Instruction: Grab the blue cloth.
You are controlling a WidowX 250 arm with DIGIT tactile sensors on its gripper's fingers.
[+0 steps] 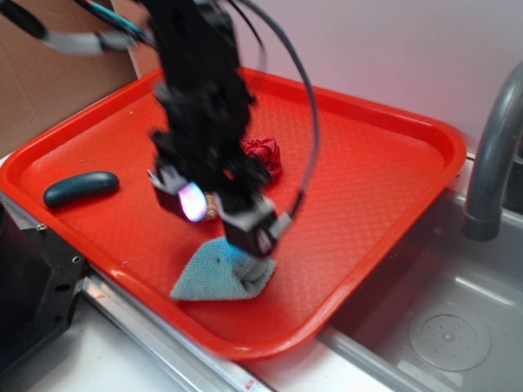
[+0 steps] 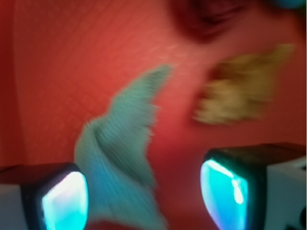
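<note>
Reaching down, claw [image 2: 144, 201] spread, straddling blue cloth [image 2: 122, 158].

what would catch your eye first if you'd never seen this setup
The big red tray beside a grey sink, with the black gripper low over a pale blue cloth near the tray's front edge. In the wrist view the cloth lies between two glowing pads, jaws apart.

Black arm [image 1: 200, 90] — blocky links, dark cables looping alongside; gripper [image 2: 144, 196] black-framed, white-sided — fingertip pads [image 2: 64, 201] glow cyan.
</note>
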